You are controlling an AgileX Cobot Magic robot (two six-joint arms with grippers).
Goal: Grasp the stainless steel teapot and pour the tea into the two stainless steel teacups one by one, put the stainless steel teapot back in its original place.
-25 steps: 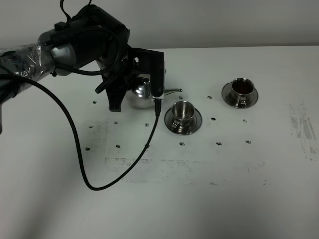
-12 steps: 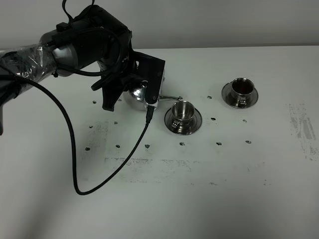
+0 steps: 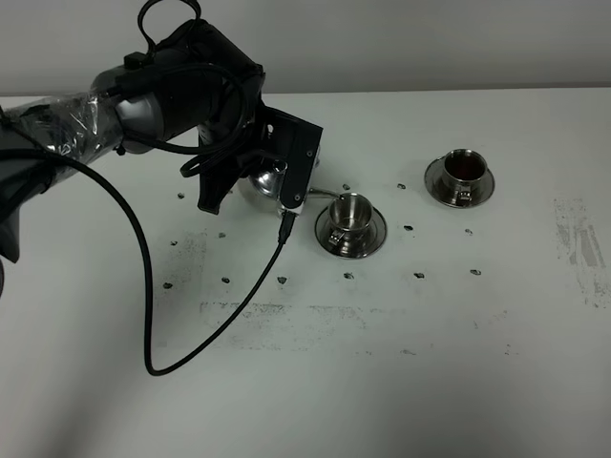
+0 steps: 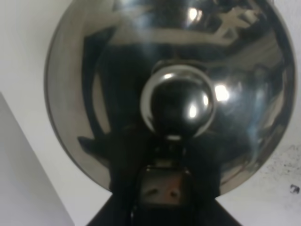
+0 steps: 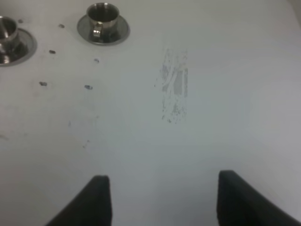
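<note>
The left gripper (image 4: pixel 162 188) is clamped shut on the handle side of the stainless steel teapot (image 3: pixel 261 178). The pot is held left of centre over the table (image 3: pixel 430 363), with its spout (image 3: pixel 331 188) aimed at the near teacup (image 3: pixel 349 214) and just short of its rim. The far teacup (image 3: pixel 466 169) shows dark reddish tea (image 3: pixel 465 165), so the first pour looks done. The near teacup looks shiny and empty, with no stream visible; the second pour seems about to start. Left to do: fill it, then return the pot to its coaster, hidden here. The right gripper (image 5: pixel 157 202) has its jaws apart and holds nothing, well apart from the cups.
</note>
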